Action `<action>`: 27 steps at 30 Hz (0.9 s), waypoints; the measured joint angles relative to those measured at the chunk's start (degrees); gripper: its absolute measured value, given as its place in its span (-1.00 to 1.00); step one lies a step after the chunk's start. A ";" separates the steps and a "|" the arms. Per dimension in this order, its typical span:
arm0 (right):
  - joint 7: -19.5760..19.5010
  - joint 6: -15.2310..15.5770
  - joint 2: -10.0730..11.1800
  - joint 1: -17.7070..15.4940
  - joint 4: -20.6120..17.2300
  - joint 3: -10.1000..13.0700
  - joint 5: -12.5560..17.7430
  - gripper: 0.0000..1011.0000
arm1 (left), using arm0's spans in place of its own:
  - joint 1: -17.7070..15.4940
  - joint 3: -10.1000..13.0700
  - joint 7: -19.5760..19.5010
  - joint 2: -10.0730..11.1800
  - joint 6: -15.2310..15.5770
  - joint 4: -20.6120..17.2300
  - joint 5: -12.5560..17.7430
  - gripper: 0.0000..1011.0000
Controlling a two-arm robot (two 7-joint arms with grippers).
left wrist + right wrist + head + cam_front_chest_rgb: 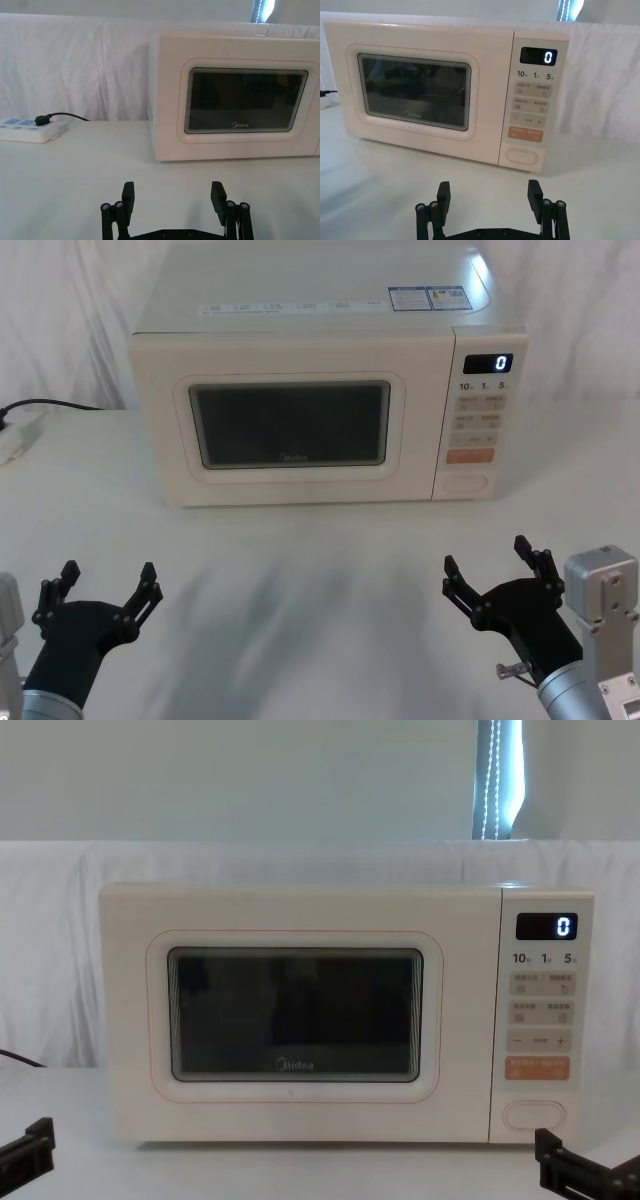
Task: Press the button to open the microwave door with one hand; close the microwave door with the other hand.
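At the back of the worktop (320, 640) stands the microwave (310, 330), square to me, its door (290, 420) shut flush with the body; nothing of the task is done yet, I judge. My right gripper (492, 562) hovers low over the worktop, well apart from the oven, on the side of the keypad strip; its jaws are spread wide. I think it waits there because the button (465, 482) sits at the bottom of that strip, under the orange key (469, 455), so this arm has the short way to it. My left gripper (107, 578) hovers on the other side, before the door's left half, jaws spread too; from there it could push the door closed later.

The oven is a boxy cream shell, smooth and a little glossy, with rounded corners; the door carries a dark glass window in a raised rounded frame. The button is a plain cream pill shape with a thin outline; it looks shallow, so a jaw tip should press it straight. The worktop is white and matt; a white power strip (15, 440) lies at the far left.
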 joint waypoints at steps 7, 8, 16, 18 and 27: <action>0.00 0.00 0.00 0.00 0.00 0.00 0.00 0.98 | 0.00 0.00 0.00 0.00 0.00 0.00 0.00 0.98; 0.00 0.00 0.00 0.00 0.00 0.00 0.00 0.98 | 0.00 0.00 0.00 0.00 0.00 0.00 0.00 0.98; 0.00 0.00 0.00 0.00 0.00 0.00 0.00 0.98 | 0.00 0.00 0.00 0.00 0.00 0.00 0.00 0.98; 0.00 0.00 0.00 0.00 0.00 0.00 0.00 0.98 | 0.00 0.00 0.00 0.00 0.00 0.00 0.00 0.98; 0.00 0.00 0.00 0.00 0.00 0.00 0.00 0.98 | 0.00 0.00 0.00 0.00 0.00 0.00 0.00 0.98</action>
